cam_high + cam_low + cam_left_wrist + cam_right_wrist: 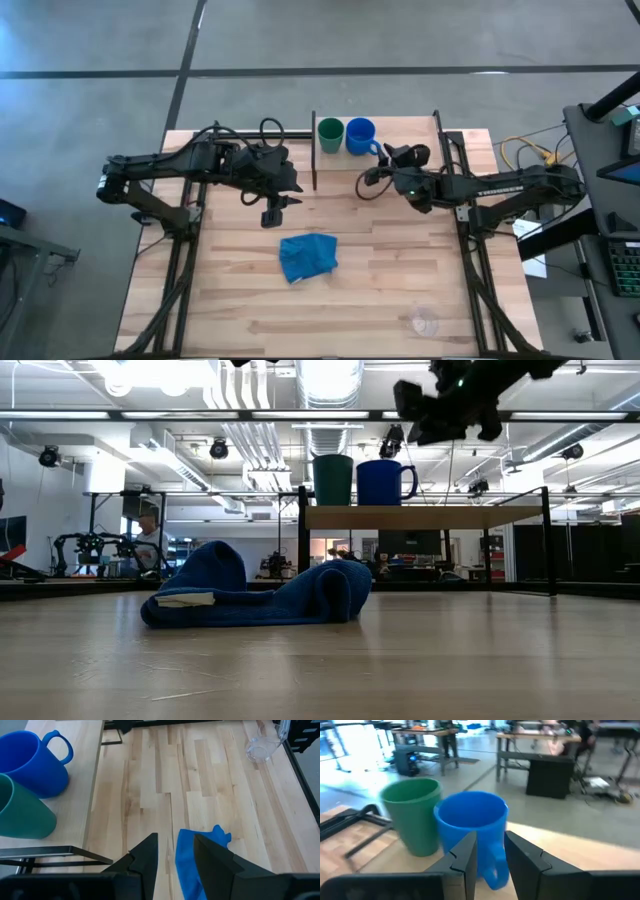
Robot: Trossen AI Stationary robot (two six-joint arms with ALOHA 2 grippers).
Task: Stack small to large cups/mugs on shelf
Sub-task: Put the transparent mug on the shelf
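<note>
The dark green cup [330,134] and the blue mug [360,136] stand upright side by side on the shelf [405,125], near its left end; the mug's handle [492,870] points toward the right arm. My right gripper [386,162] is open beside the mug and, in the low view, hovers above it [420,412]; the handle shows between its fingers farther off, untouched. The clear glass [425,322] sits on the tabletop near the near right corner. My left gripper [272,210] is open, hovering left of the shelf above the table.
A crumpled blue cloth [308,256] lies mid-table, just beyond my left gripper's fingertips [150,852]. Black uprights [314,150] stand at the shelf's ends. Bare planks stretch between the cloth and the glass [259,750]. The shelf's right half is bare.
</note>
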